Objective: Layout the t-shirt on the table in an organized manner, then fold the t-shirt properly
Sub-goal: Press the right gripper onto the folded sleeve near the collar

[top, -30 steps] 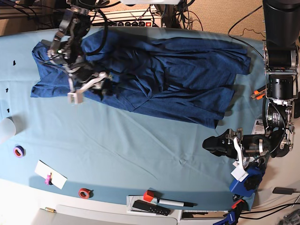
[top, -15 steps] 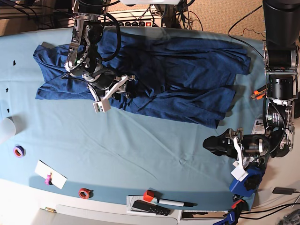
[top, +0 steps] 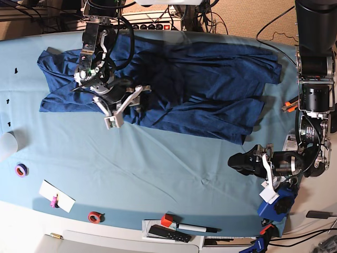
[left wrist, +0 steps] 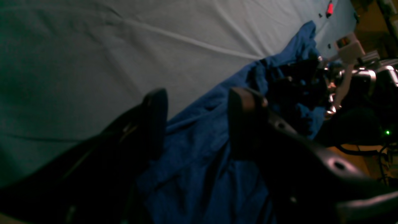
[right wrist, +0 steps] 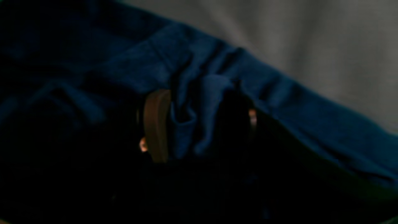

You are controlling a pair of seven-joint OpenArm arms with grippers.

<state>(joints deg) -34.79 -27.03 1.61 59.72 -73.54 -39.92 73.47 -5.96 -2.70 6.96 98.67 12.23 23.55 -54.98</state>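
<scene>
Table with teal cloth cover. T-shirt lies spread and wrinkled along far side. Near edge: purple tape roll, white card, red tape roll, black remote, marker.

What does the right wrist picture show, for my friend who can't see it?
A dark, blurry close-up of the right gripper with a bunched fold of the navy t-shirt between its two fingers. More wrinkled shirt spreads around them, and the pale teal table cloth shows at the top right.
</scene>
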